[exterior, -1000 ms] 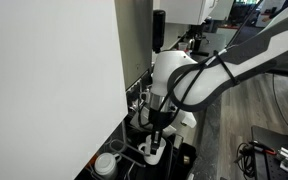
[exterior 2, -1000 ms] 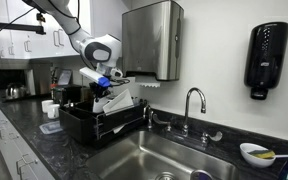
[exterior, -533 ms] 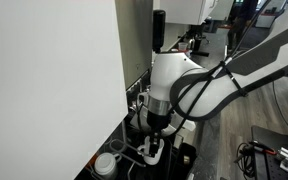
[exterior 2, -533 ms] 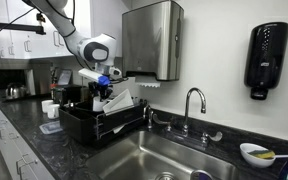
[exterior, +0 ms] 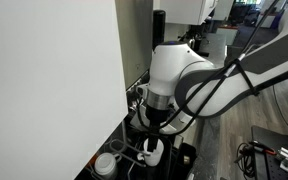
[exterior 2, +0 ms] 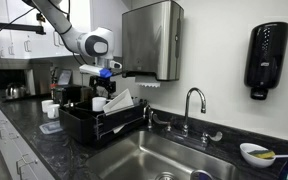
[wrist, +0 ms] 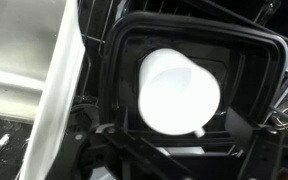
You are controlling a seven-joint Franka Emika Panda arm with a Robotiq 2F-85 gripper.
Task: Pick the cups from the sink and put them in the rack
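The cup (wrist: pixel 180 90), centre of the wrist view, sits in the rack (wrist: pixel 269 58) below the gripper (exterior: pixel 155 129), whose jaws are wide open; a sideways swing could topple it.

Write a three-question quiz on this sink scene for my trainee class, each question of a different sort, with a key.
1. True or false: the white cup lies in the sink.
2. The gripper hangs: A above the rack; B inside the sink; C below the rack.
3. What colour is the rack?
Key: 1 false; 2 A; 3 black.
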